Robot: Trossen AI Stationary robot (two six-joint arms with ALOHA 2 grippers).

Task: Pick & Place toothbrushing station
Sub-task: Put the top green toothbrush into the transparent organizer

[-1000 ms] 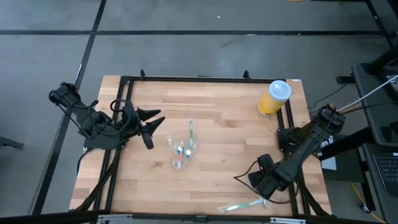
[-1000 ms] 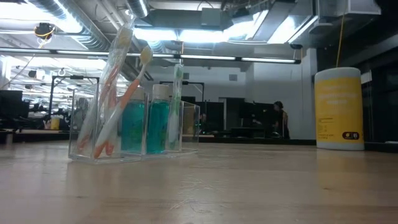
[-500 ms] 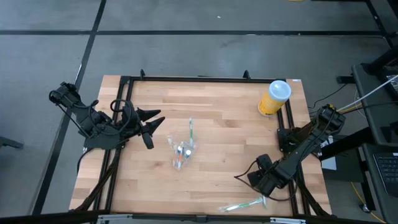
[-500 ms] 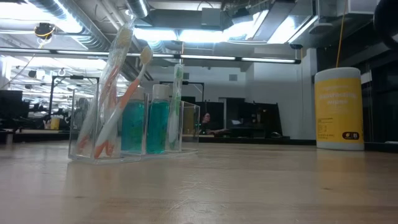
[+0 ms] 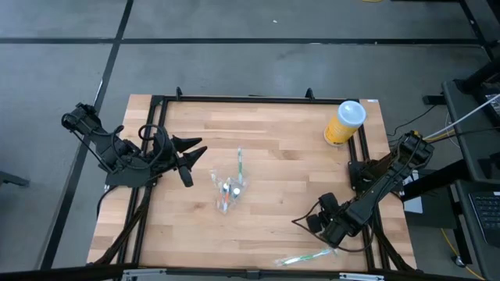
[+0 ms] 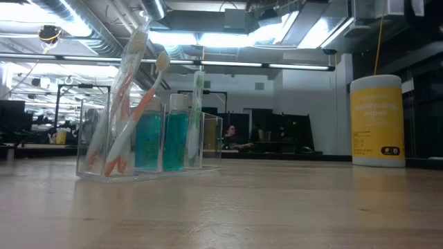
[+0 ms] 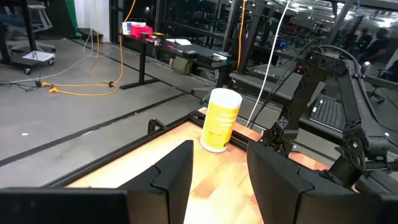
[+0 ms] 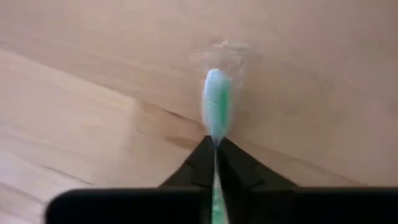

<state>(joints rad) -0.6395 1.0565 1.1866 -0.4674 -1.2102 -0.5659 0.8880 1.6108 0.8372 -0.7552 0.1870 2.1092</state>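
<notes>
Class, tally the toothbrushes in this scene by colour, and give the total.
Orange toothbrushes: 2, both in the clear holder
Green toothbrushes: 2, one in the holder, one lying flat outside it
Total: 4

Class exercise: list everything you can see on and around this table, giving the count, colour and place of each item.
Clear organiser: one, transparent, table centre.
Upright toothbrushes: three, two orange-white, one green-white, in the organiser.
Teal bottles: two, in the organiser.
Green toothbrush: one, green-white, near front edge, right side.
Yellow canister: one, white lid, back right corner.
Wooden table: one, light wood.
Left gripper: open, left side, waiting.
Right gripper: shut on green toothbrush.
</notes>
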